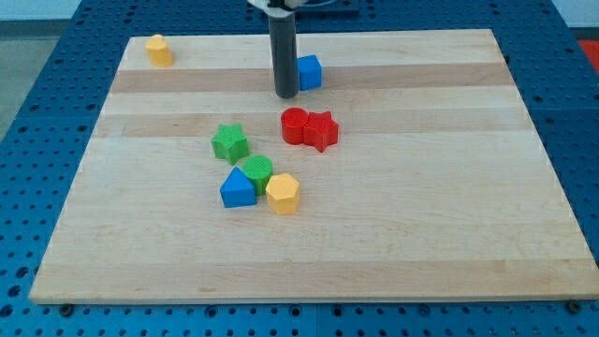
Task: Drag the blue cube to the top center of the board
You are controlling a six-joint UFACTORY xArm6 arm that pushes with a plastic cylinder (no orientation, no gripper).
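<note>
The blue cube (309,72) sits near the view's top, a little right of centre on the wooden board (421,206). My tip (286,95) is at the end of the dark rod, right next to the cube's left side and slightly below it. The rod hides the cube's left edge, so I cannot tell if they touch.
A red cylinder (295,124) and red star (321,131) lie touching just below the cube. A green star (229,143), green cylinder (256,172), blue triangular block (237,189) and yellow hexagonal block (282,194) cluster at centre. A yellow block (159,51) is at the top left.
</note>
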